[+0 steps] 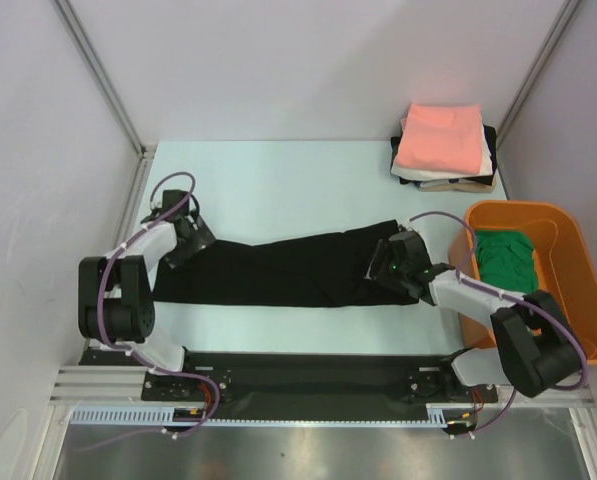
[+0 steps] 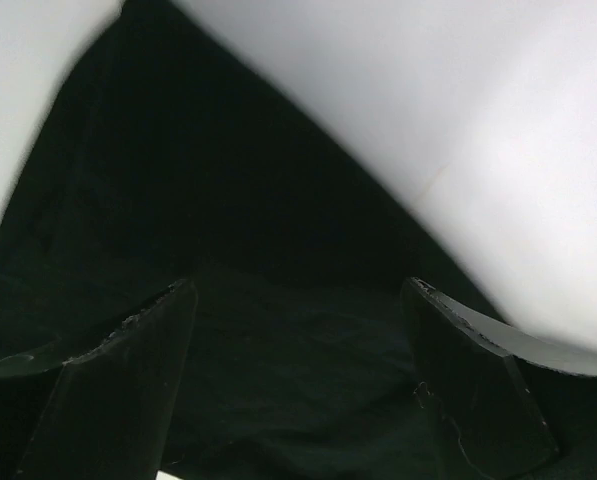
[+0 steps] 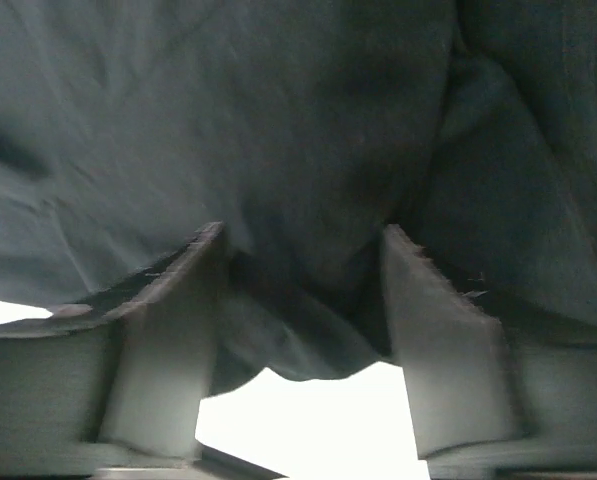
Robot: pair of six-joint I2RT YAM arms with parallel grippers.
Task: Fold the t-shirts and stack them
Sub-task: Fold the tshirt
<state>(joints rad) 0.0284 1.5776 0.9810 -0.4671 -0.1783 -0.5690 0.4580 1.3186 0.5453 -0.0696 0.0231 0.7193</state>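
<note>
At either end of the black t-shirt [image 1: 278,272], my left gripper [image 1: 185,243] and right gripper [image 1: 386,265] hang splayed, holding nothing. Its long axis runs straight away from the orange tub [image 1: 523,208]: right gripper over the tub-side end, left over the far end.

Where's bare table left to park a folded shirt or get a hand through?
Biggest free patch: far part of the table, between the black shirt and the back wall, left of the folded stack. A thin bare strip runs between the black shirt and the base rail. Crowded on the right: folded stack, orange tub, right arm.
</note>
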